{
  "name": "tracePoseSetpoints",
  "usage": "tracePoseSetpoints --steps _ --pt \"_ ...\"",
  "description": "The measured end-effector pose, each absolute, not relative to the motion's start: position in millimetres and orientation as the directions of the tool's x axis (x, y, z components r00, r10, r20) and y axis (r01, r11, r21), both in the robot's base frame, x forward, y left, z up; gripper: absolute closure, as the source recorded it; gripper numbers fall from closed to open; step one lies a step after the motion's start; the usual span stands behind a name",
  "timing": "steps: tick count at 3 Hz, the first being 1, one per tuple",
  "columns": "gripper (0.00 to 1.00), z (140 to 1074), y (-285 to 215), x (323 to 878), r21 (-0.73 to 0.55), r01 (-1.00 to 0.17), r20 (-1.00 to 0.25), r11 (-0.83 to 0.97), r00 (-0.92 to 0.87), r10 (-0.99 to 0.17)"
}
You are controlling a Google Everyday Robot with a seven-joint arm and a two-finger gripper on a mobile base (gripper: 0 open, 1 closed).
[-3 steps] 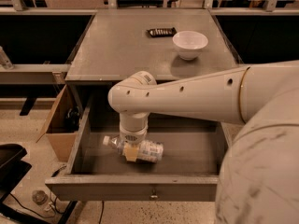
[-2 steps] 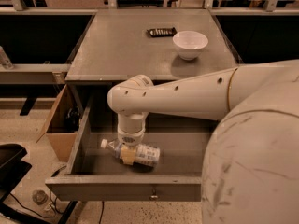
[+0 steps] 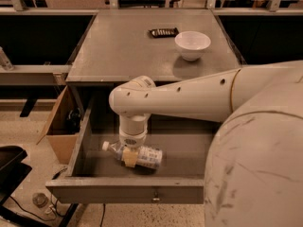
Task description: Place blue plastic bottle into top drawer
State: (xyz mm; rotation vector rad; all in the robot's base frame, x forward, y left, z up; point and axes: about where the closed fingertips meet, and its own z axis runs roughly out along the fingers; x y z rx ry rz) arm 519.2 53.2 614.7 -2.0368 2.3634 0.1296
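The blue plastic bottle point(image 3: 142, 156), clear with a white cap pointing left and a white-bluish label, lies on its side inside the open top drawer point(image 3: 128, 190) of the grey table. My gripper point(image 3: 129, 157) reaches straight down into the drawer from the white arm. Its tan fingers point(image 3: 129, 159) are opening around the bottle's middle, near the drawer floor. The drawer is pulled far out, and a small metal knob point(image 3: 155, 200) shows on its front.
On the table top point(image 3: 118, 51) stand a white bowl point(image 3: 192, 44) and a dark flat remote-like object point(image 3: 163, 32). An open cardboard box point(image 3: 59, 126) sits on the floor left of the drawer. My white arm and body fill the right side.
The arm has lowered and shifted slightly left, carrying the bottle down toward the drawer floor. The gripper is now opening around the bottle.
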Motion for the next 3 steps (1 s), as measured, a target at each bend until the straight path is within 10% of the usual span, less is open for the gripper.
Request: tracePoseSetpoints --steps 3 --pt "0.00 614.6 53.2 519.1 0.051 -0.988 -0.068 0.146 -0.149 -0.986"
